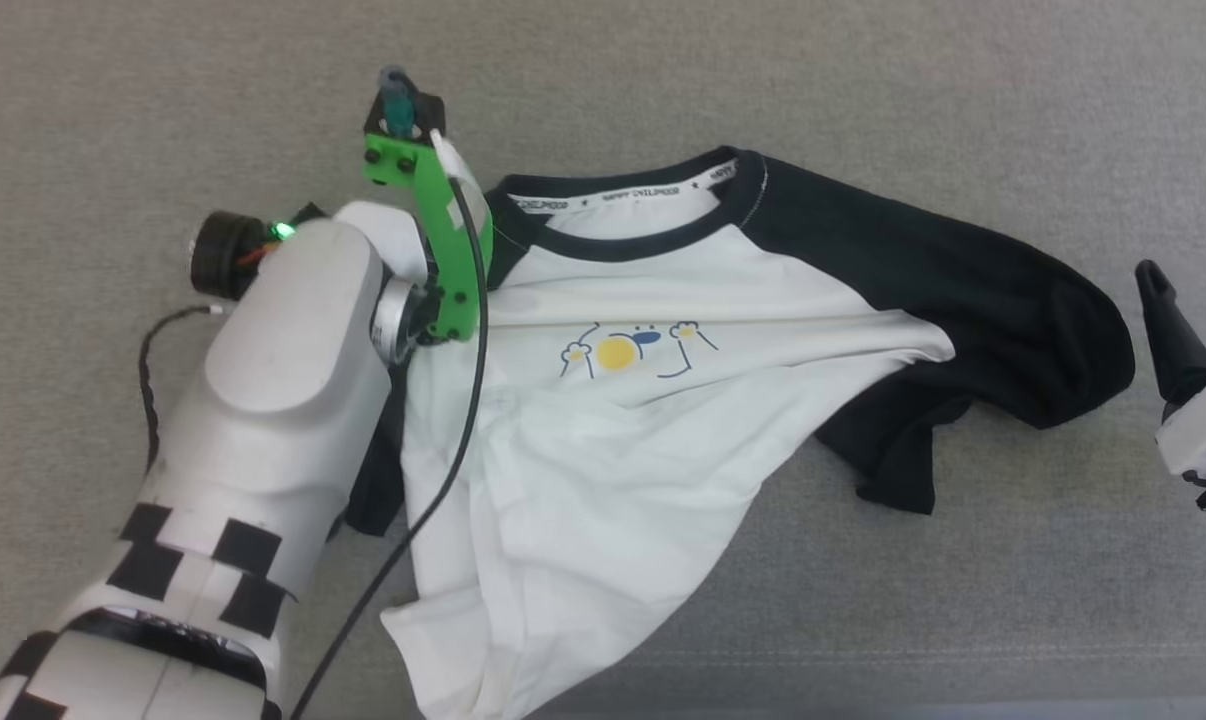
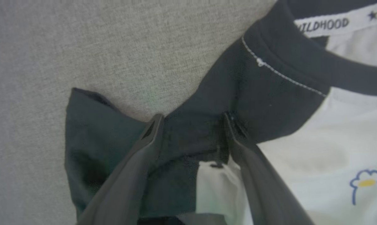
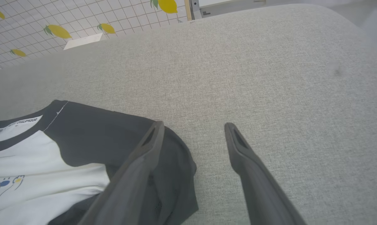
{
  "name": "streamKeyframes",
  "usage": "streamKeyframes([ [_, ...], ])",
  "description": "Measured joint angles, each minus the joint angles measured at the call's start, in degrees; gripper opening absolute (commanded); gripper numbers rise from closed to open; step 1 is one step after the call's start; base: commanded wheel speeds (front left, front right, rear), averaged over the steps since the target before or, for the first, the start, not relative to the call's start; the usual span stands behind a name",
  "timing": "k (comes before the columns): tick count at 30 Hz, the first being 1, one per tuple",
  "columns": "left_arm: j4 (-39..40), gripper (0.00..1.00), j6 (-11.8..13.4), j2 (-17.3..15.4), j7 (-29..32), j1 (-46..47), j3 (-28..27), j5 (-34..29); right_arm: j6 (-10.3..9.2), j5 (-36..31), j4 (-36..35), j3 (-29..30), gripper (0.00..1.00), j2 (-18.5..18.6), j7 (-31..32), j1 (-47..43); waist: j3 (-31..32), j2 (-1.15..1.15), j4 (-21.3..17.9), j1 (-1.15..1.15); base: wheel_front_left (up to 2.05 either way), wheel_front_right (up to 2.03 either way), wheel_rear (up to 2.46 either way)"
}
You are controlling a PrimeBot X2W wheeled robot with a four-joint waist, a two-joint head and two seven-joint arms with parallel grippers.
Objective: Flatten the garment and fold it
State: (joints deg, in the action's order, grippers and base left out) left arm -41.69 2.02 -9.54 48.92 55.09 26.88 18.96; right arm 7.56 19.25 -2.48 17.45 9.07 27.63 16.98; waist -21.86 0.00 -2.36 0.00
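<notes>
Head view first: the garment [image 1: 663,420] lies face up on the grey counter [image 1: 863,80], collar [image 1: 623,225] to the far side. Its white body is skewed and creased, and one black sleeve is spread toward the right claw [image 1: 1188,282]. That claw stands wide open and empty, just beside the sleeve's end. The left arm [image 1: 283,380] covers the other shoulder.

Over to the left wrist view: the left claw [image 2: 193,116] has its fingers spread wide, tips down either side of a ridge of black shoulder cloth near the collar. Nothing is pinched yet, and the sleeve beyond is crumpled.

Right wrist view: one finger is over the sleeve's edge, the other over bare counter, and nothing is held.

Flattening looks barely begun. The left claw should close on black cloth alone, then draw it low and outward from the collar. The right claw should anchor the far sleeve so the body doesn't drag along.
</notes>
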Motion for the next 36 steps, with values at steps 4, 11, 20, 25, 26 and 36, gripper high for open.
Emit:
streamKeyframes([
  [4, -0.9, 1.00, 0.1, -0.1, 2.5, 1.4, 0.6, -0.1, 0.00, 0.2, 0.1, 0.4, 1.00, 0.1, -0.5, 0.0, -1.6, 0.00, -0.7, 0.00, 0.00, 0.00, 0.00],
  [11, -0.9, 0.00, -2.0, 0.5, 2.0, 1.8, -1.6, 3.7, 0.00, 0.5, -0.2, -0.1, 1.00, 0.4, -0.5, 0.9, -2.6, 0.00, -0.3, 0.00, 0.00, 0.00, 0.00],
  [20, 1.4, 0.00, -2.1, 2.5, -5.5, 0.0, -7.9, 11.2, 0.00, -0.9, -1.8, -7.1, 1.00, 4.4, 2.6, 7.1, -2.5, 0.00, 1.7, 0.00, 0.00, 0.00, 0.00],
  [25, 4.7, 0.00, -2.5, 2.3, -6.7, -1.1, -8.0, 11.6, 0.03, -3.5, 1.1, -17.7, 1.00, 8.8, 10.0, 13.3, -2.8, 0.00, 3.0, 0.00, 0.00, 0.00, 0.00],
  [26, 5.4, 0.00, -2.5, 2.3, -6.6, -1.4, -7.9, 11.6, 0.02, -3.6, 2.2, -19.4, 1.00, 9.3, 11.5, 14.6, -2.9, 0.00, 3.3, 0.00, 0.00, 0.00, 0.00],
  [36, 10.3, 0.00, -1.9, 2.1, -6.7, -2.2, -7.4, 11.6, 0.01, -6.6, 17.2, -34.8, 1.00, 11.3, 18.3, 26.6, -5.9, 0.00, 4.9, 0.00, 0.00, 0.00, 0.00],
])
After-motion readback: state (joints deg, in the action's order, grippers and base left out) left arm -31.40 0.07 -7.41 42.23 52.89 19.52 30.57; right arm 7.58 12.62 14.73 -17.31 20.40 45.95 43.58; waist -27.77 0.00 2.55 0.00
